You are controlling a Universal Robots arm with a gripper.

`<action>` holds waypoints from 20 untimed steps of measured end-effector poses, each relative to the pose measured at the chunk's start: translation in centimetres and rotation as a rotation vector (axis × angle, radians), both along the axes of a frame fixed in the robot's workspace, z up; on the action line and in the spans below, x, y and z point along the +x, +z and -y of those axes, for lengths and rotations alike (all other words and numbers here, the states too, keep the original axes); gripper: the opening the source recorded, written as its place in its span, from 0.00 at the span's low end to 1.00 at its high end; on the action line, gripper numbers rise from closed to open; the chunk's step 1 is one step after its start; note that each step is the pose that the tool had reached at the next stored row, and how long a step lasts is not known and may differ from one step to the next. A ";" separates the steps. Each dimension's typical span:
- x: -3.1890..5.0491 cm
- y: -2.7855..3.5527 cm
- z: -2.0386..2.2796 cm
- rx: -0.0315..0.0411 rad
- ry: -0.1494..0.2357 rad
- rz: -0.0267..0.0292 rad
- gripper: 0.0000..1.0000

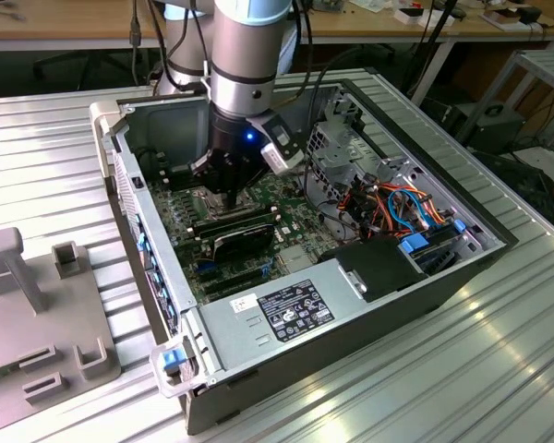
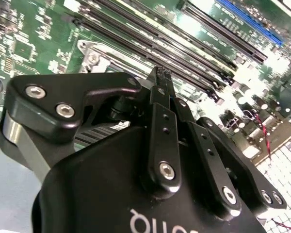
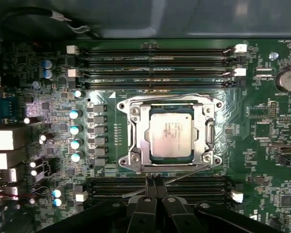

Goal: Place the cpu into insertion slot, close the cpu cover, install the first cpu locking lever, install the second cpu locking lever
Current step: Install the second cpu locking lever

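Beneath the cpu cover lies the cpu, hand pinched nearby.

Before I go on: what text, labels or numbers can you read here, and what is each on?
Nothing reads well enough to quote.
Black label on the grey metal box: print too small to read.
White sticker beside it: too small to read.
cpu face: faint markings, unreadable.
pincer housing: white lettering, cut off at the picture's edge.
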State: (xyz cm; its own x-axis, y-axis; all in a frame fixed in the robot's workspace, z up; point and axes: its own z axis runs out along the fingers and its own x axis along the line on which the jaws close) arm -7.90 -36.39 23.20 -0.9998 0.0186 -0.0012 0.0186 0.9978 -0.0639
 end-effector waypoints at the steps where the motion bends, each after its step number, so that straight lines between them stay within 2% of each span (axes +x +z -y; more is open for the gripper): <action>1: -0.14 -0.01 0.00 0.0000 0.000 0.0000 0.11; 5: -0.72 -0.05 -0.01 0.0002 0.000 0.0001 0.11; 17: -0.87 -0.52 -0.01 0.0011 0.000 0.0002 0.11; 20: -1.48 -0.57 -0.01 0.0010 0.000 0.0001 0.11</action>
State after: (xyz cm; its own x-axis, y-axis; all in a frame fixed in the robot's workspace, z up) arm -9.38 -36.39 22.63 -0.9998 0.0186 -0.0013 0.0186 0.9979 -0.0628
